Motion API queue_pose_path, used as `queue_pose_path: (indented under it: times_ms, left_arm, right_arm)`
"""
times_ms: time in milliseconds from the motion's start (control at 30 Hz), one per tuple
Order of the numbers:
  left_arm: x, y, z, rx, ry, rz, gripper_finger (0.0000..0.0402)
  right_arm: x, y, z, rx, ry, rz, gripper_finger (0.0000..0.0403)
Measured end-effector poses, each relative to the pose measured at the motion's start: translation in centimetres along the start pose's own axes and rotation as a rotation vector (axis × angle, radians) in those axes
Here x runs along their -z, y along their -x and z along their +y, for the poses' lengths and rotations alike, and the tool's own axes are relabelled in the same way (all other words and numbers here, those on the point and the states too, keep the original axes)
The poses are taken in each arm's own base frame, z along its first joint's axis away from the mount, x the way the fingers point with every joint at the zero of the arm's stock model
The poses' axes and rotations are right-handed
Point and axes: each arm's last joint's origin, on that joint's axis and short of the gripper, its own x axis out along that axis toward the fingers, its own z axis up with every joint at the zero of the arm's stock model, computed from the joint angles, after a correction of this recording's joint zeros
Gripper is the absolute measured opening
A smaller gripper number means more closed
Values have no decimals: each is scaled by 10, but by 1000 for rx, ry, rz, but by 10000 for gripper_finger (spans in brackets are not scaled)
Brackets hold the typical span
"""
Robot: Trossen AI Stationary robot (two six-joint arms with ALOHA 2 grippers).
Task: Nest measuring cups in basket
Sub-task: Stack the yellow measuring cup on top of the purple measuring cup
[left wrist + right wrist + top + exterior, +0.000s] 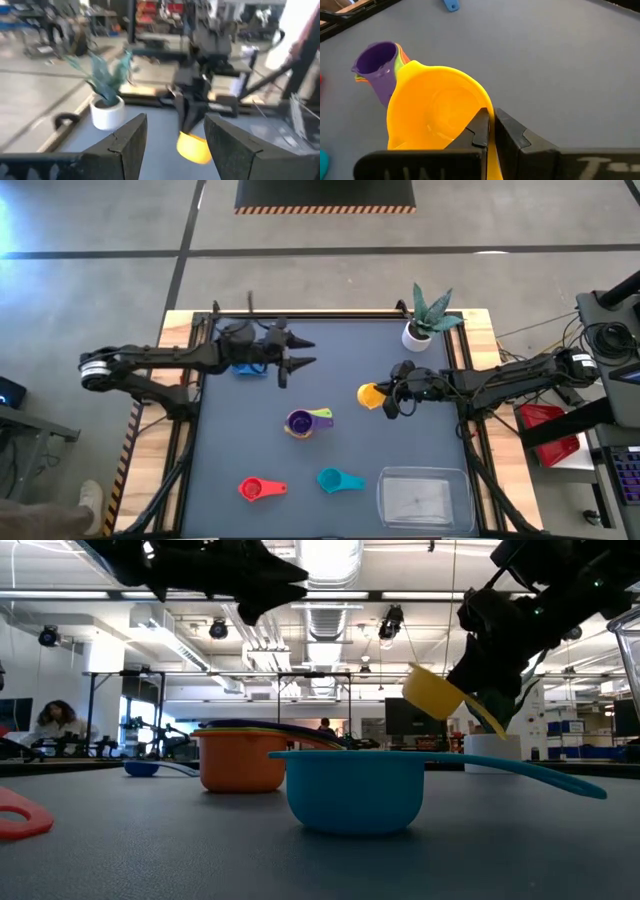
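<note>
Right gripper pinches yellow cup by handle, frame centre-right, airborne for nesting; left gripper spread, upper left, moving.

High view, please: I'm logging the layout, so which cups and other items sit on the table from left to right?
Small blue plastic measuring cup → red plastic measuring cup → purple-topped stack of nested cups → teal plastic measuring cup → yellow plastic measuring cup, held off the table by the right gripper → clear rectangular plastic basket.
</note>
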Motion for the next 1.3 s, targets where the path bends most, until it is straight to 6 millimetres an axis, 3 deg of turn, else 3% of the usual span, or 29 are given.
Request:
queue_pose_path:
  times_ms: [200,500,800,1100,1300]
  left_arm:
    - [8,19,2,-19,19,-76,181]
    - [11,9,6,-21,40,-71,181]
    - [28,-26,14,-27,113,124,181]
    - [42,-67,19,102,121,197,181]
    - [50,-83,24,94,148,295,181]
  right_arm:
    - [1,0,-1,1,-11,-1,8]
    - [-4,0,2,-12,-26,-24,8]
    - [-24,0,11,15,-40,-91,8]
    - [-34,-26,19,121,-21,-76,8]
    - [-41,-39,16,198,-16,-78,8]
